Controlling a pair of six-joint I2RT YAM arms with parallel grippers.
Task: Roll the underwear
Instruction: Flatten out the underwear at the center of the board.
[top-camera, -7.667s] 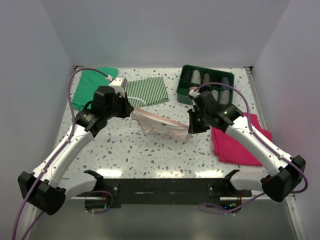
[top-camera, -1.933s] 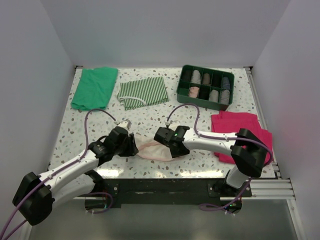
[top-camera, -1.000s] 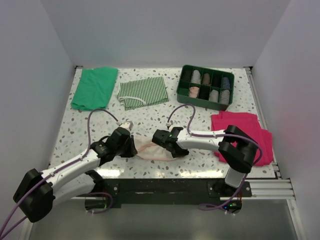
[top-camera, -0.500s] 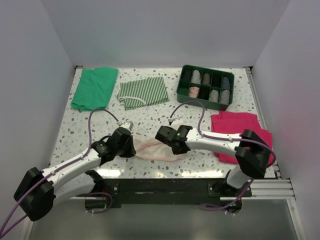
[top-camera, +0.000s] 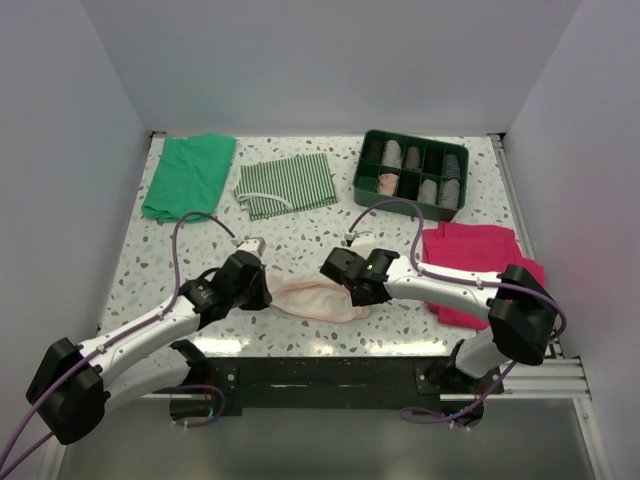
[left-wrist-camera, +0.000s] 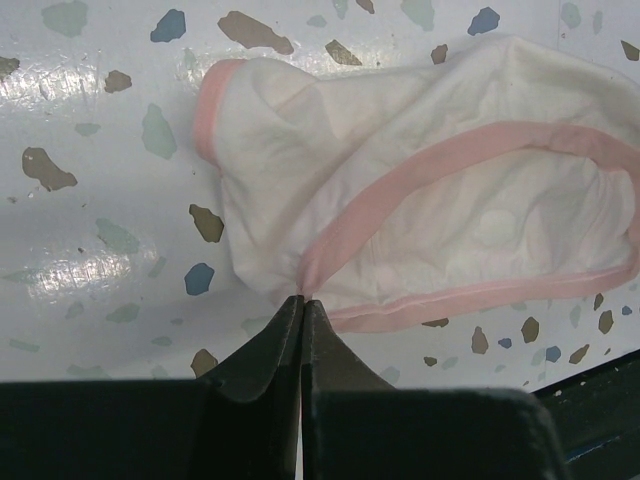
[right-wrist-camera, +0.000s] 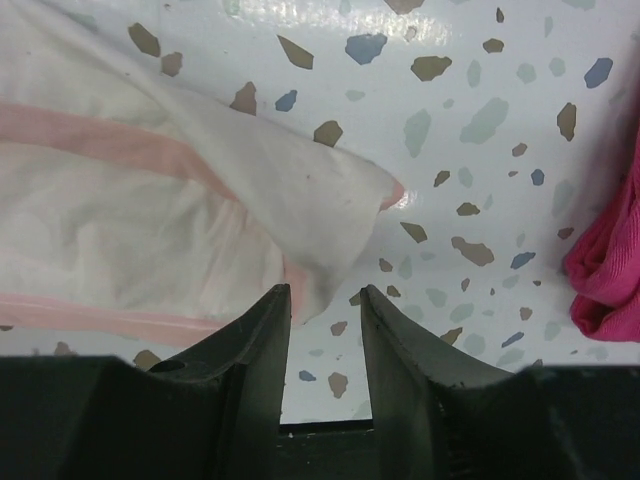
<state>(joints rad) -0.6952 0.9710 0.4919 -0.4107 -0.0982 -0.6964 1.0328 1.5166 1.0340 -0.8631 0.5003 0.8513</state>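
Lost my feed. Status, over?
Left gripper shut on underwear edging. Right gripper open at opposite corner. Underwear rumpled, not rolled. Magenta cloth nearby, not touching.

Underwear (top-camera: 310, 298) pale pink, darker pink edging; tabletop (top-camera: 300, 225) white, coloured speckles; cloth (top-camera: 472, 245) magenta.

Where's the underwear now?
In the top view the underwear lies centrally near the front edge of the table, between the left end effector, pinching its hem, and the right end effector.
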